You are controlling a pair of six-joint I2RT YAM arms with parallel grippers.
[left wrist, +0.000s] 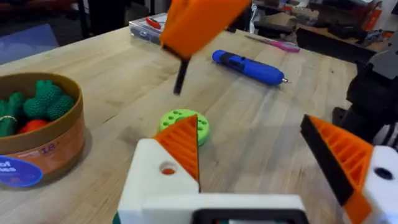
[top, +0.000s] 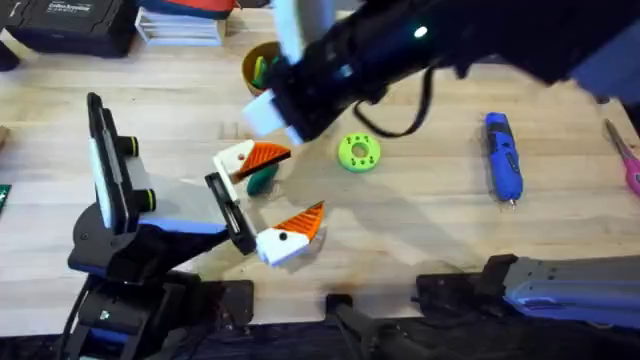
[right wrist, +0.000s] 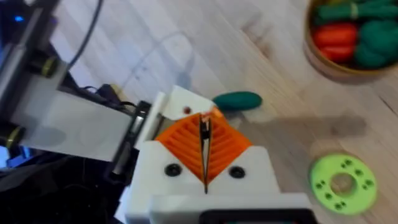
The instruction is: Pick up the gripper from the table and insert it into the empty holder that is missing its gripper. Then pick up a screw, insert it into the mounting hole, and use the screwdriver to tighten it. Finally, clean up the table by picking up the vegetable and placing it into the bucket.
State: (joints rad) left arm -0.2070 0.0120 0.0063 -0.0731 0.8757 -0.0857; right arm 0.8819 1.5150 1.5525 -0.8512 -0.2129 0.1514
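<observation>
My left gripper [top: 275,195] [left wrist: 247,121] stands open low over the table. Both its white fingers carry orange wedges. The finger nearer the bucket is the holder [top: 240,160] [left wrist: 155,180] [right wrist: 180,106], with the orange gripper wedge [top: 268,154] [left wrist: 183,146] seated in it and a small hole in its white face. My right gripper [top: 268,115] [left wrist: 199,22] [right wrist: 205,149] hovers just above that finger, shut on a thin black screw [left wrist: 180,74] [right wrist: 204,134] that hangs down. The dark green vegetable [top: 262,180] [right wrist: 238,101] lies beside the holder. The blue screwdriver [top: 503,155] [left wrist: 249,67] lies at the right.
The tan bucket [top: 260,65] [left wrist: 43,134] [right wrist: 339,59] holds green and orange toy vegetables at the back. A bright green holed disc [top: 359,153] [left wrist: 185,123] [right wrist: 342,182] lies mid-table. Pink scissors [top: 625,150] lie at the right edge, and a black case [top: 70,20] at the back left.
</observation>
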